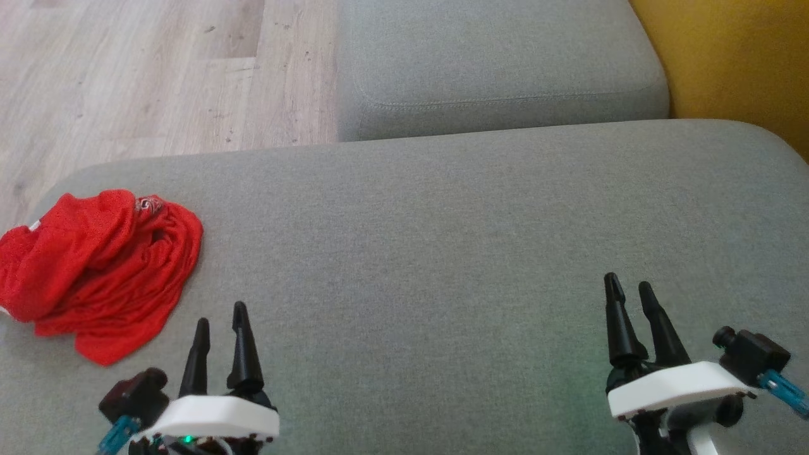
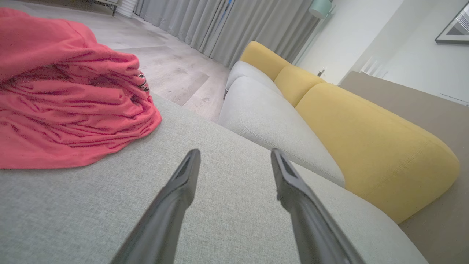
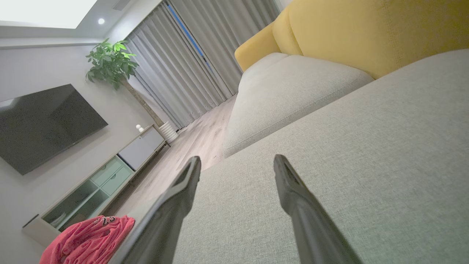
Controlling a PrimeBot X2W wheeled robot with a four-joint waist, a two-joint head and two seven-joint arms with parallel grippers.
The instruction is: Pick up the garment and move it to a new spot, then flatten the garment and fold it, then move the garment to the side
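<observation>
Grey sofa cushion (image 1: 442,240), crumpled red garment (image 1: 101,265) beside open left gripper (image 1: 220,316)

One red garment (image 1: 101,272), two grey seat cushions (image 1: 442,253) (image 1: 499,57), two pincers (image 1: 221,316) (image 1: 629,284), one television (image 3: 44,124), one potted plant (image 3: 110,62)

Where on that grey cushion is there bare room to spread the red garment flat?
The grey cushion is bare from the red garment across to its right edge, including between the left hand and right hand. Its left end is crowded: the garment lies bunched there.
</observation>
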